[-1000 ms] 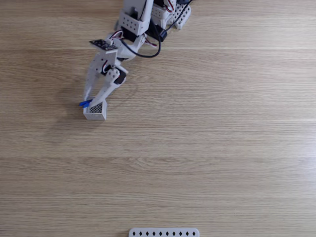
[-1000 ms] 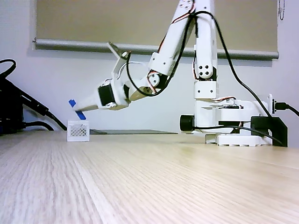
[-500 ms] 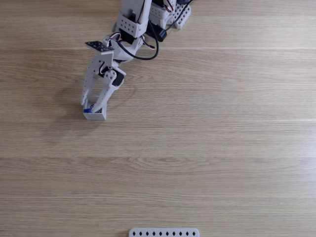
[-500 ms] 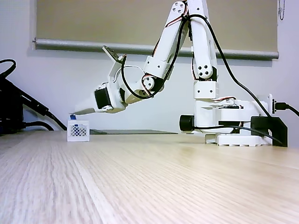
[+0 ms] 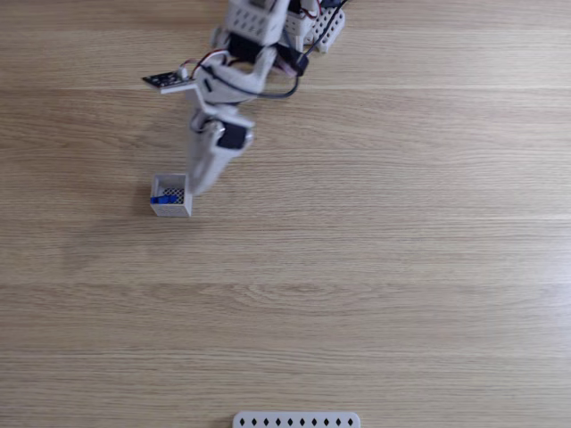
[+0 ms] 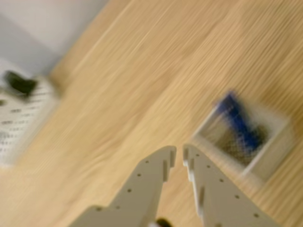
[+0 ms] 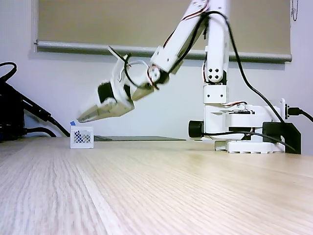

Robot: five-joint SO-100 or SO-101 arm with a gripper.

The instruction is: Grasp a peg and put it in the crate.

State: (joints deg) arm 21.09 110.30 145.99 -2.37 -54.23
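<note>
Retreat should go straight up from the small white square plastic crate (image 5: 170,197); slim blue plastic peg (image 5: 163,200) lies inside; hand (image 6: 179,154) nearly closed, empty.

The blue peg (image 5: 163,200) lies inside the small white crate (image 5: 181,210), slanted against one wall over its dark mesh floor; the crate stands upright on the wooden surface (image 5: 375,250).

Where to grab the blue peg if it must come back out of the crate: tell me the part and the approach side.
Probably its raised end, from straight above. The peg lies slanted inside the crate, one tip poking above the rim; the walls block any sideways approach.
</note>
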